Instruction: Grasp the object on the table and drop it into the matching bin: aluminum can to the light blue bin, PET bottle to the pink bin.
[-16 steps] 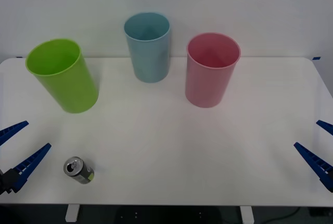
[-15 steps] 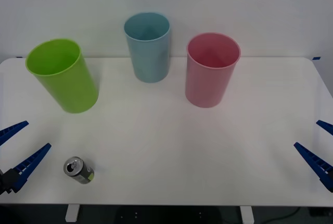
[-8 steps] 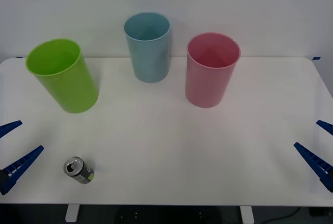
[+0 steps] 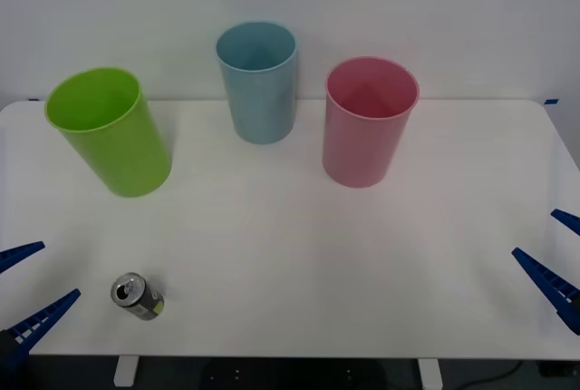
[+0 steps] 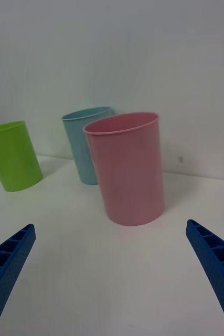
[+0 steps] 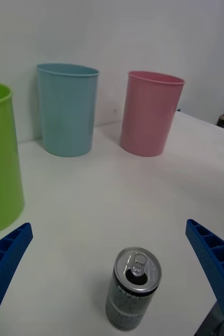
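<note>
Can [image 4: 137,297] standing upright near the table's [image 4: 272,245] front-left corner, silver pull-tab top up, yellow-green patch on its side. Left gripper [image 4: 23,286] raised at the left edge, just beside the can, blue fingers [image 4: 41,317] spread wide and gripping nothing. In the left wrist view, can [image 6: 132,289] between the two open fingers [image 6: 4,262], apart from both. Right gripper [image 4: 560,258] parked at the right edge, spread wide too, nothing held. Three bins along the back: green [image 4: 111,131] near the back-left corner, light blue [image 4: 258,82] at the back edge, pink [image 4: 367,122] just right of it and a little forward. Pink bin [image 5: 126,168] nearest in the right wrist view, light blue [image 5: 85,144] behind it.
</note>
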